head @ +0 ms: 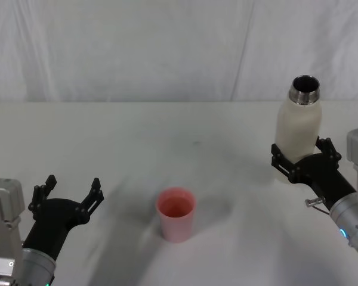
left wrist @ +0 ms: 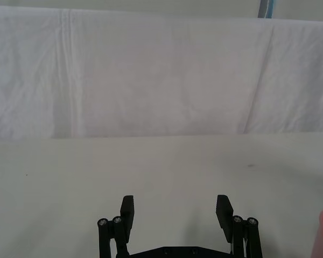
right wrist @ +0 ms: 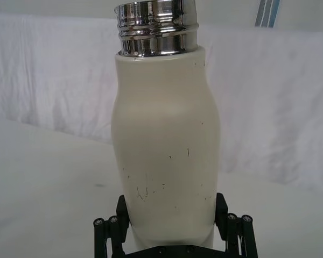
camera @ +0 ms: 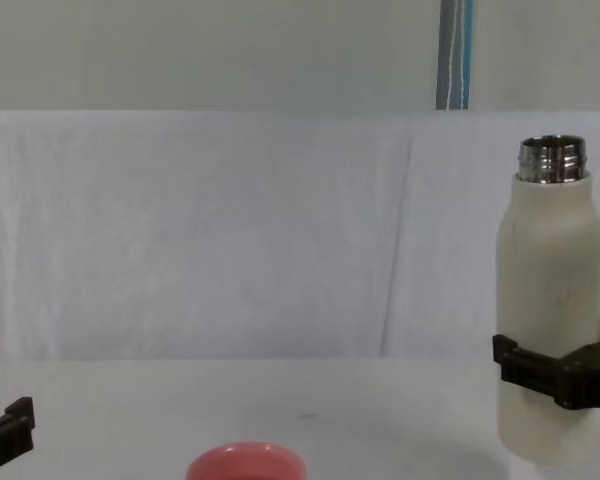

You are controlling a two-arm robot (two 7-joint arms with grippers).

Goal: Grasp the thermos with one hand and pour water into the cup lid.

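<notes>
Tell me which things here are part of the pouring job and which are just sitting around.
Part of the job:
- thermos, upright, cap off
- cup lid, standing mid-table
- right gripper, fingers around the thermos's lower body

Not in use:
- left gripper, open, off to the left of the cup lid
- white table
- white cloth backdrop

Matte cream thermos (right wrist: pixel 167 156) w/ shiny steel neck, smooth pink plastic cup lid (head: pixel 176 213), wrinkled white cloth backdrop (camera: pixel 230 230)
</notes>
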